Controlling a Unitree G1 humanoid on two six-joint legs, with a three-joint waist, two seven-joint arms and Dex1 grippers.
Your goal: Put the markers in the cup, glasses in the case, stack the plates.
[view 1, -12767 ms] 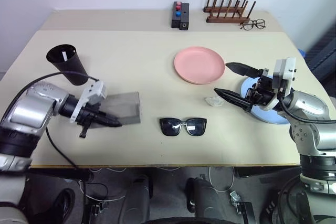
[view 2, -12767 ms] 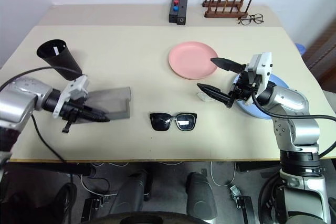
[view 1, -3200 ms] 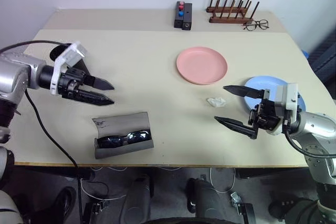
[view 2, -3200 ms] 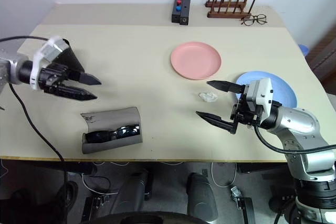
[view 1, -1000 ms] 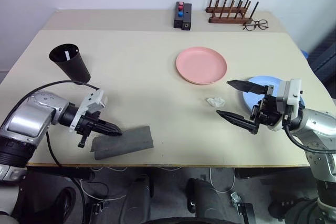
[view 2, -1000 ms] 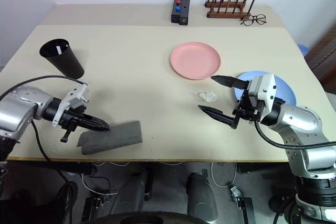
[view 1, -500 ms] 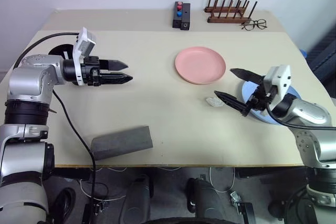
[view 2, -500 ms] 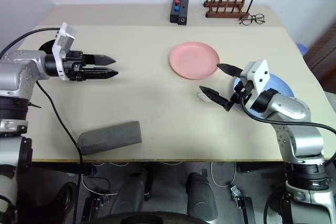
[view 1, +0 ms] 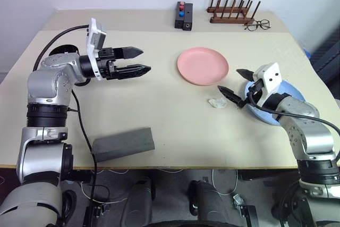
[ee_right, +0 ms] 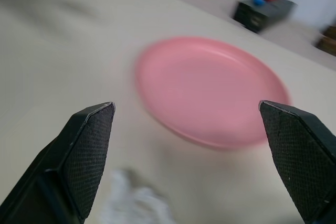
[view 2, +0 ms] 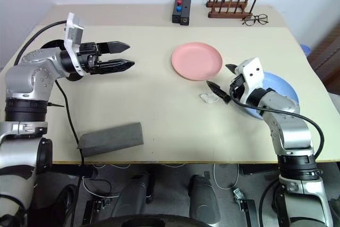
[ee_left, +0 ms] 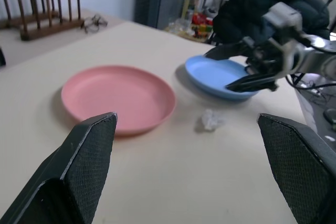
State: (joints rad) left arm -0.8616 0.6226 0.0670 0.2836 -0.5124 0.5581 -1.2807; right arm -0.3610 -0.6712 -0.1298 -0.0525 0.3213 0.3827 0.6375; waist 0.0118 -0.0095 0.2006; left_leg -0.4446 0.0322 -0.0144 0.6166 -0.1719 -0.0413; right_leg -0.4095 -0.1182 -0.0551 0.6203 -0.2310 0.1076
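1. Pink plate [view 1: 203, 65] and blue plate [view 1: 276, 104] sit apart, blue just right of pink; stacking likely left.
2. Grey case [view 1: 123, 143] closed, well left of pink plate, near table edge; glasses probably inside.
3. Right gripper [view 1: 234, 82] spread, empty, just right of pink plate.
4. Left gripper [view 1: 139, 60] spread, empty, left of it.
5. No readable writing.
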